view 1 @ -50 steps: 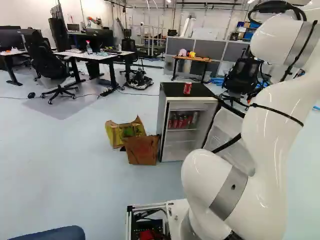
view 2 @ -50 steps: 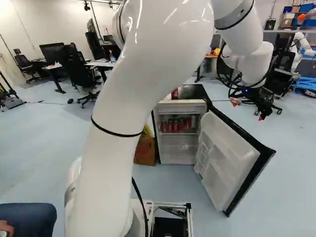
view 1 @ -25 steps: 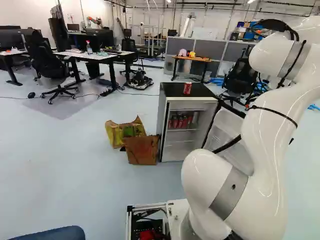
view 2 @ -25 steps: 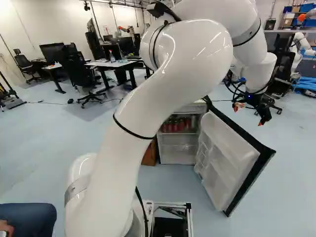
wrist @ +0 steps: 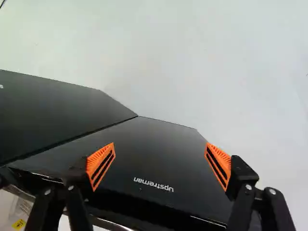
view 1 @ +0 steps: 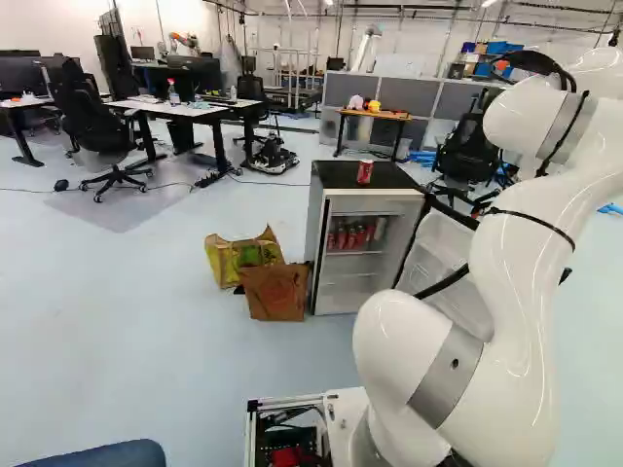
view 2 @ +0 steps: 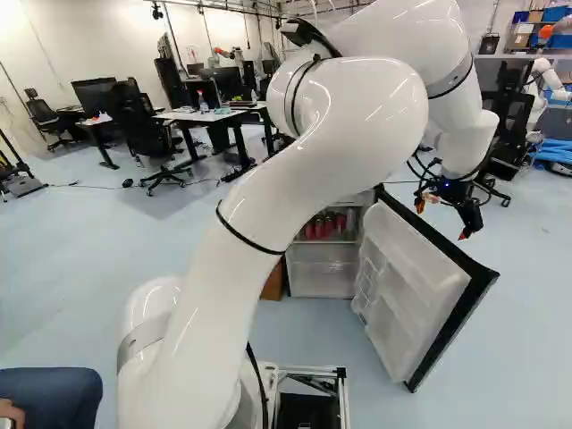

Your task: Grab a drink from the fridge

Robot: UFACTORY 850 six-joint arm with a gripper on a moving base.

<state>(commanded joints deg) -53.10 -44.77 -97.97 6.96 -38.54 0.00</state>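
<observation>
My gripper [view 2: 441, 220] hangs above and behind the swung-out fridge door [view 2: 411, 299] in the right base view. In the wrist view the gripper [wrist: 160, 166] is open with nothing gripped; a black panel [wrist: 159, 144], apparently the door's outer face, lies beyond its fingers. The fridge [view 1: 315, 238] stands with its door wide open. Several red cans [view 1: 350, 236] and a pale one are on its upper shelf. One red can [view 1: 365, 171] stands upright on the black fridge top [view 1: 341, 177]. In the right base view my arm hides the fridge top.
Beside the fridge are a brown paper bag [view 1: 276, 292] and a yellow bag [view 1: 226, 261]. Desks [view 1: 175, 109] and office chairs [view 1: 92, 122] stand farther back. Another robot [view 2: 541, 85] shows at the right base view's far right.
The base has stayed still. My upper arm has swung rightward in the right base view, and the gripper has come lower. The fridge, door and cans have not moved.
</observation>
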